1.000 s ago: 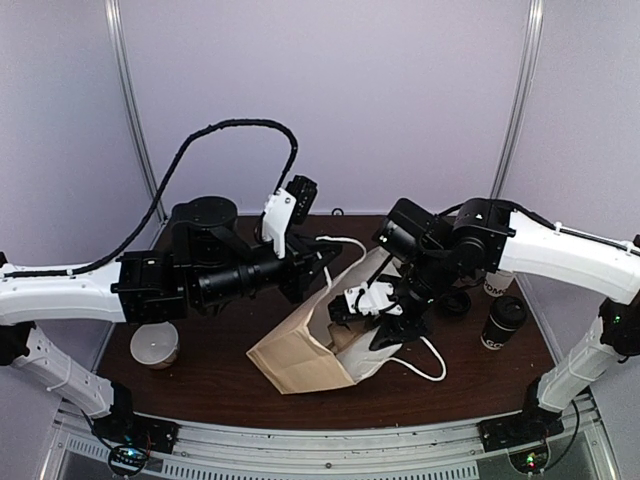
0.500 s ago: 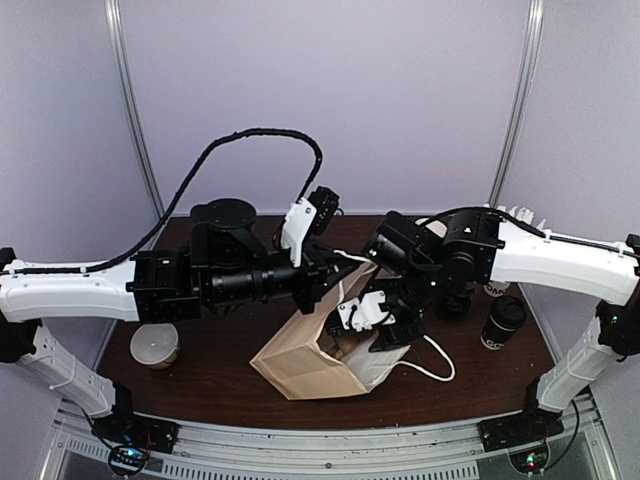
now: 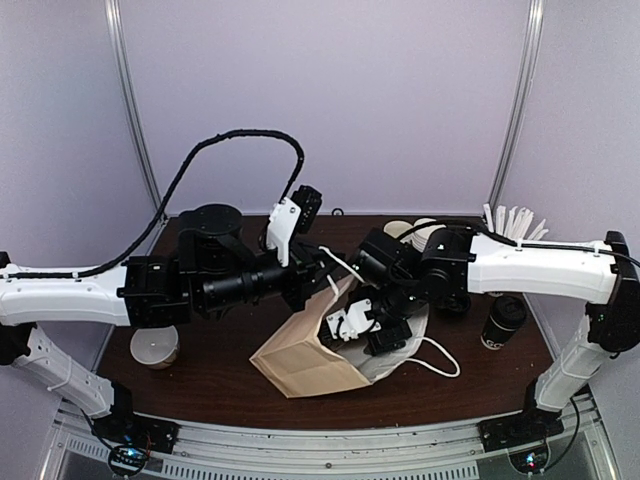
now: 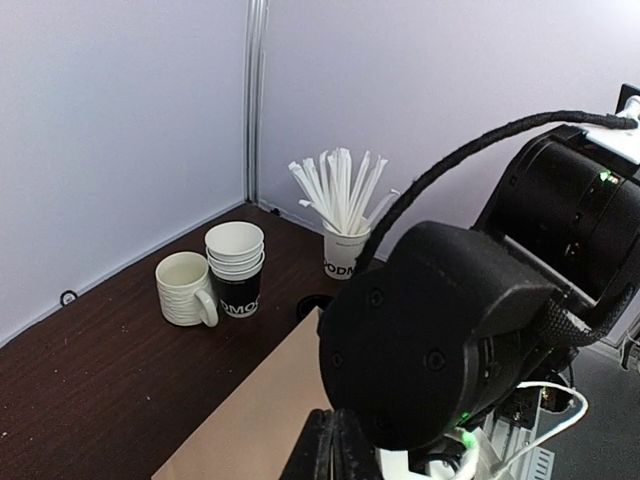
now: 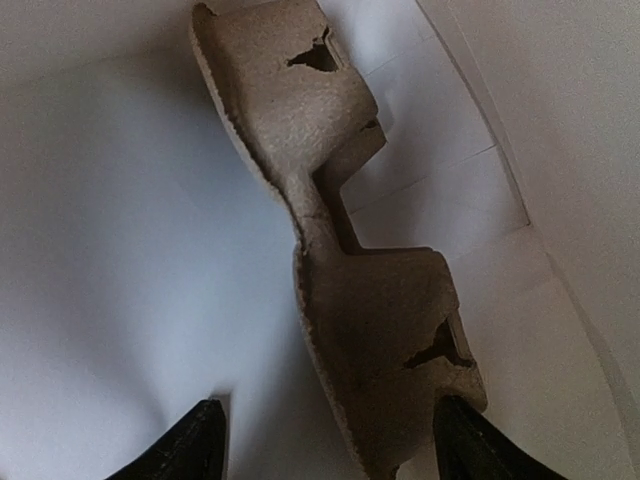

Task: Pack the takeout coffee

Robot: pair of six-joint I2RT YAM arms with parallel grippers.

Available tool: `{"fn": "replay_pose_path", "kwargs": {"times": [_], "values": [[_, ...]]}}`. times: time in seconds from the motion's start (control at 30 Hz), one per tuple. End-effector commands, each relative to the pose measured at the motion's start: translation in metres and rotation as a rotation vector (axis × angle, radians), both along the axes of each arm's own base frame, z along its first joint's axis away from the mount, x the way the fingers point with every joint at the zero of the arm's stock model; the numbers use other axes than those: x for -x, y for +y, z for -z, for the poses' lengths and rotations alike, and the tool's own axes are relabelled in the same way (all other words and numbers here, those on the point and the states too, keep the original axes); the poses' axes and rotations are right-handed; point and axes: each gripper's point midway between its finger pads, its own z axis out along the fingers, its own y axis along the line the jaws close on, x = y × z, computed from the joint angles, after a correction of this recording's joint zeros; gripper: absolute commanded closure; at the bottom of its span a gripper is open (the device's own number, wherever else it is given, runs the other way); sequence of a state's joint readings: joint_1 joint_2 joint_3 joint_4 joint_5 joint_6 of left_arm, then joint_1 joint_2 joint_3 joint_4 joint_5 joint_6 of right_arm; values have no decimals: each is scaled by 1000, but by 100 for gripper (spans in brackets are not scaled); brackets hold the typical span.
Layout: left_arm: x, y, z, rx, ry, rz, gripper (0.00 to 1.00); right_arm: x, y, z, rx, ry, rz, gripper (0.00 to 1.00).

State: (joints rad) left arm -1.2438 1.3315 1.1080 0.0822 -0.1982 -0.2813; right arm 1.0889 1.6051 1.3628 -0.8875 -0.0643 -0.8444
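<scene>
The takeout coffee (image 3: 503,322), a white cup with a black band and black lid, stands upright at the right of the table, apart from both grippers. A brown paper bag (image 3: 300,355) lies tilted at the table's middle, its white-lined mouth facing right. My left gripper (image 3: 322,278) is shut on one of the bag's white cord handles; in the left wrist view its fingers (image 4: 335,455) press together beside the brown panel (image 4: 250,420). My right gripper (image 3: 362,325) reaches into the bag's mouth. It is open (image 5: 330,450), with a pulp cup carrier (image 5: 380,310) lying between its fingertips against the white lining.
A white ribbed mug (image 4: 185,290), a stack of paper cups (image 4: 235,265) and a cup of white sticks (image 4: 345,250) stand at the back right. A small round cup (image 3: 155,345) sits at the front left. The bag's other white cord handle (image 3: 440,365) trails on the table.
My right gripper has moved left and deeper into the bag's mouth. My left gripper has barely moved, still holding the bag's handle.
</scene>
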Motion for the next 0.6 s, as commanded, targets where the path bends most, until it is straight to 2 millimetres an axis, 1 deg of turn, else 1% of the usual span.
{"fn": "replay_pose_path", "kwargs": {"times": [0.0, 0.1, 0.2, 0.27, 0.37, 0.43, 0.5, 0.57], "values": [[-3, 6, -21, 65, -35, -20, 100, -13, 0, 8, 43, -86, -17, 26], [-5, 7, -21, 68, -30, -18, 100, -19, 2, 7, 47, -117, -20, 26], [-6, 8, -19, 65, -26, -17, 100, -32, 6, 9, 44, -194, -15, 28], [-7, 8, -19, 66, -22, -17, 100, -41, 7, 12, 42, -243, -6, 31], [-8, 9, -17, 63, -16, -18, 100, -52, 14, 7, 12, -297, 19, 41], [-9, 10, -16, 61, -14, -21, 100, -56, 18, 1, -9, -318, 36, 51], [-11, 12, -15, 61, -13, -26, 100, -60, 20, -6, -22, -332, 51, 64], [-13, 13, -15, 61, -12, -31, 100, -62, 21, -13, -32, -339, 62, 70]]}}
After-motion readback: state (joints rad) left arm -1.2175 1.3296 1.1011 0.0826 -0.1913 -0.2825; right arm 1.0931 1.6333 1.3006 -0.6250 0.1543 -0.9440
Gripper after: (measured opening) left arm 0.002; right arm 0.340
